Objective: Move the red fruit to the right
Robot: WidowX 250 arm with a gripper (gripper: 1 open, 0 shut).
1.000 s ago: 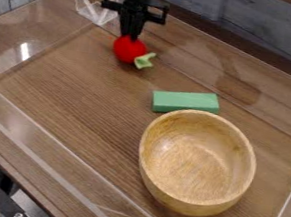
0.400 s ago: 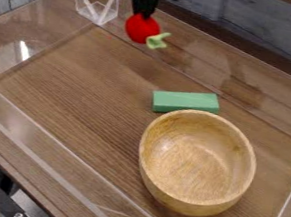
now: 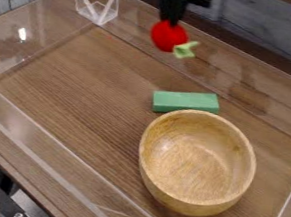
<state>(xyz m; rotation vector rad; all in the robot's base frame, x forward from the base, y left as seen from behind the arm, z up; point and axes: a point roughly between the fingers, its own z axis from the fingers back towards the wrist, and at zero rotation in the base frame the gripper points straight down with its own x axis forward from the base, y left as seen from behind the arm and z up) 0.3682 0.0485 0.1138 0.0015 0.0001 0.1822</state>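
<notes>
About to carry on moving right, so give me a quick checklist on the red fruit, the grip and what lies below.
1. Jaws shut on the red fruit: ok.
2. Fruit lifted off the table: ok.
3. Gripper pointing down: ok.
4. Green block away from the fruit: ok.
5. Wooden bowl away from the fruit: ok.
6. Room left before the right wall: cannot tell.

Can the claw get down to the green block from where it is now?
Probably not yet: the claw is shut on the red fruit. The green block lies uncovered on the table, right up against the wooden bowl.
</notes>
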